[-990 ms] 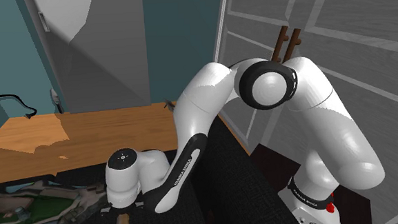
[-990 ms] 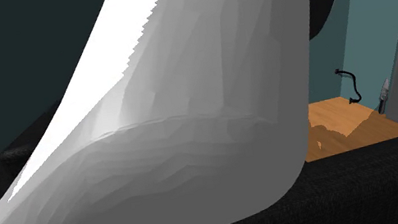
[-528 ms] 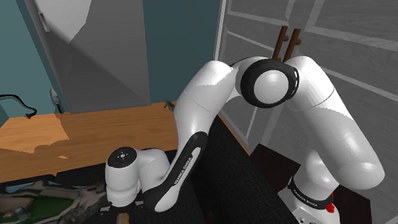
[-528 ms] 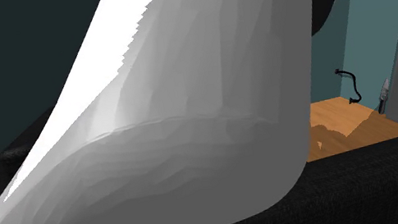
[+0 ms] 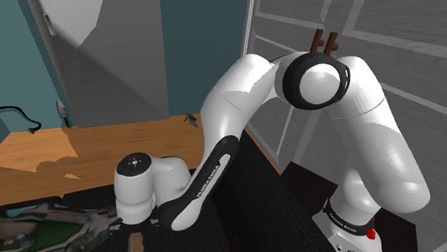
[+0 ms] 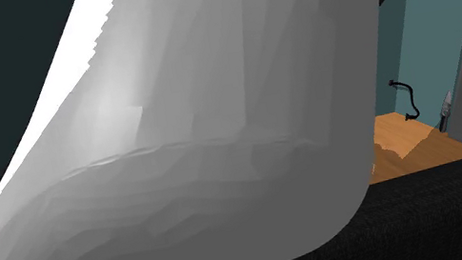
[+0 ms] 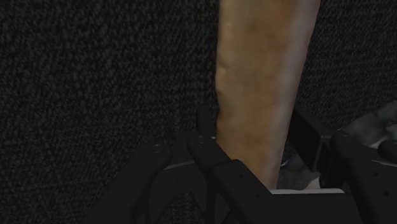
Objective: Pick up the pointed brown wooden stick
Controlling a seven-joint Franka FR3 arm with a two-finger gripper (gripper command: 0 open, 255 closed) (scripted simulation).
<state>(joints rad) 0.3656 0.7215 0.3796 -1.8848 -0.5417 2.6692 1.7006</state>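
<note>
The brown wooden stick (image 7: 261, 83) runs away from the hand over a black textured surface (image 7: 95, 95), widening away from the hand. My gripper (image 7: 254, 149) is shut on it: one black finger (image 7: 205, 137) presses one side, the other finger (image 7: 306, 137) stands at the opposite side. In the shoulder view the stick (image 5: 137, 249) pokes out below the white wrist (image 5: 136, 191) at the bottom edge, hanging roughly upright. Its tip is hidden.
A black textured block (image 5: 256, 205) lies under the arm. Behind it is an orange wooden surface (image 5: 99, 146) with a black cable (image 5: 16, 115). A mottled green and grey patch (image 5: 32, 227) is at the lower left. The white arm (image 6: 205, 157) covers most of the second exterior view.
The elbow has risen and the wrist has moved up and slightly towards the shoulder view's left. More of the stick shows below the hand now.
</note>
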